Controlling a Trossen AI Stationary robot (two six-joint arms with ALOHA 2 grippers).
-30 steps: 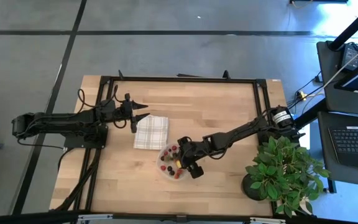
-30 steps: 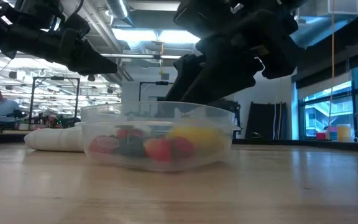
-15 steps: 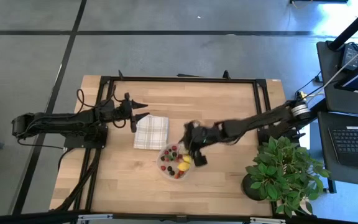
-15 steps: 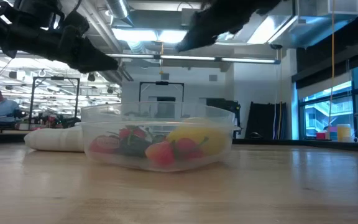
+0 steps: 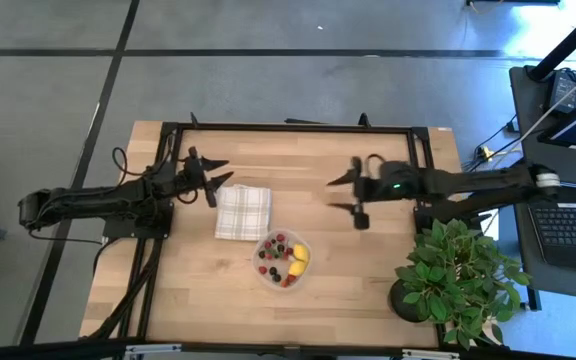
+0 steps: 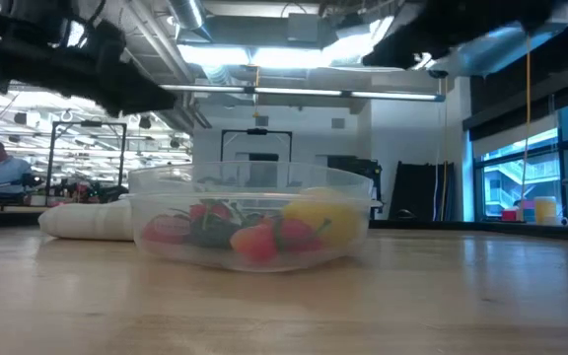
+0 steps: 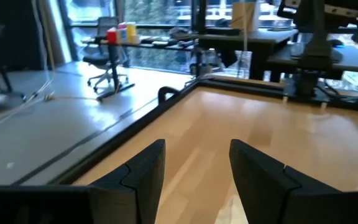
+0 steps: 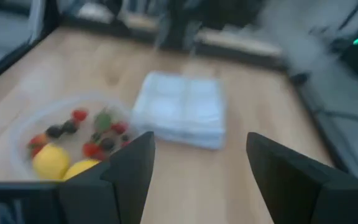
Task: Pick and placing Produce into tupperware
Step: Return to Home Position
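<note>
Entry: all produce I can see lies inside the clear, shallow, rounded-square plastic container (image 5: 283, 262), which sits on the pale wooden table (image 5: 298, 150). The small red and dark berries (image 5: 271, 262) are heaped on the side toward the left arm. The two small yellow lemons (image 5: 298, 258) sit against the wall on the right arm's side. I see no loose fruit around the container. The right gripper (image 5: 343, 195) hangs well apart from the container, off toward the table's far edge, fingers spread, nothing between them. The left gripper (image 5: 218, 172) is farther from the container, beyond the white-and-grey checked folded cloth (image 5: 243, 212) that lies just beside the container's far corner. Its fingers are spread too, and empty. So the fruit is nowhere near either pair of fingers. My read on handling: the berries are light, soft and easily bruised, and would roll, so I'd pinch gently across the middle. The lemons look firmer but smooth, likely to squirt out unless taken at the widest part. The container looks thin and light, so a nudge would probably slide it. The job looks done.
</note>
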